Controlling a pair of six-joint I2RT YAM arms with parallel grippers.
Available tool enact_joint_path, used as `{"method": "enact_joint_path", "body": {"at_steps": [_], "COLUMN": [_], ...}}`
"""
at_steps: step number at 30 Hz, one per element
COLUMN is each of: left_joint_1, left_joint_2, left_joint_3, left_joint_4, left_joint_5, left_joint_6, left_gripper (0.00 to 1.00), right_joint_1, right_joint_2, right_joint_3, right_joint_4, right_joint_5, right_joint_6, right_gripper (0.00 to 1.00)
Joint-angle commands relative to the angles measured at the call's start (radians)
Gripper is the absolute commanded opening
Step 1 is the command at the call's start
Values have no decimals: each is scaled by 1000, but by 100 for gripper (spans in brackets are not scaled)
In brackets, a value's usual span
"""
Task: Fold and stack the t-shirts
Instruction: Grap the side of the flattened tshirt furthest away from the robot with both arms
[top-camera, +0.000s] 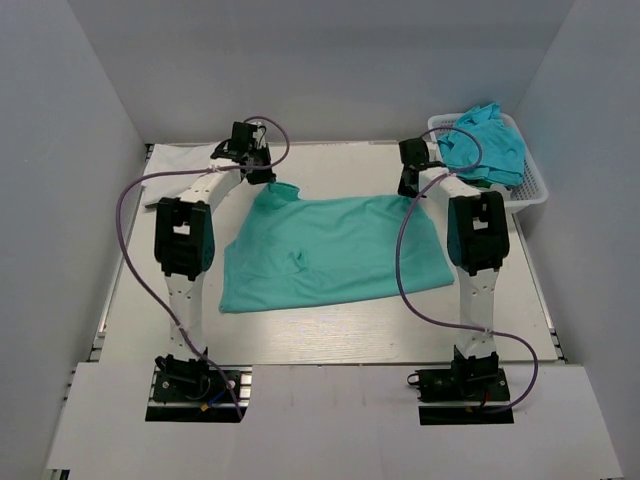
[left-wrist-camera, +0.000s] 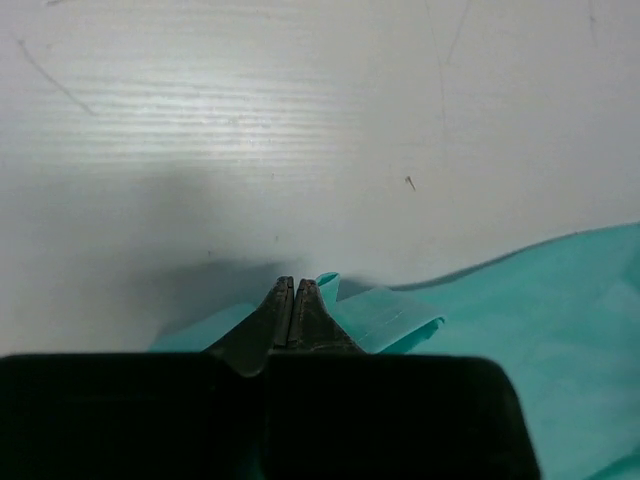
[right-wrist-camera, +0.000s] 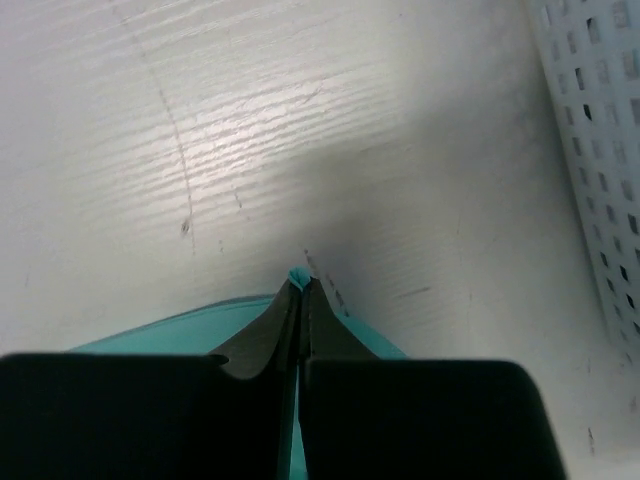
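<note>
The teal-green t-shirt (top-camera: 330, 252) lies spread and rumpled at the centre of the top view, on the white counter (top-camera: 340, 340). Its upper-left corner is pinched in the left claw (top-camera: 266, 180) — the fingers are clenched on a fold of cloth in the left wrist view. The right claw (top-camera: 410, 192) is clenched on the upper-right corner — a tip of teal shows between its fingers. In the upper right, a turquoise-blue t-shirt (top-camera: 488, 140) is heaped in a white lattice basket (top-camera: 536, 190).
</note>
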Motion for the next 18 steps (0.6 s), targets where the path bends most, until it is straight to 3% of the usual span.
{"method": "enact_joint_path", "body": {"at_steps": [1, 9, 18], "left_joint_1": [-7, -16, -16], "left_joint_2": [-183, -490, -760], "left_joint_3": [-117, -546, -836], "left_joint_4": [60, 200, 222], "left_joint_5": [-4, 5, 47], "left_joint_6": [-5, -112, -194], "left_gripper": [0, 0, 0], "right_joint_1": [18, 23, 18], "right_joint_2": [-120, -288, -448], "right_joint_3": [-56, -237, -424], "right_joint_4": [90, 170, 215], "right_joint_5": [21, 15, -4], "right_joint_6": [-55, -54, -31], "right_gripper": [0, 0, 0]}}
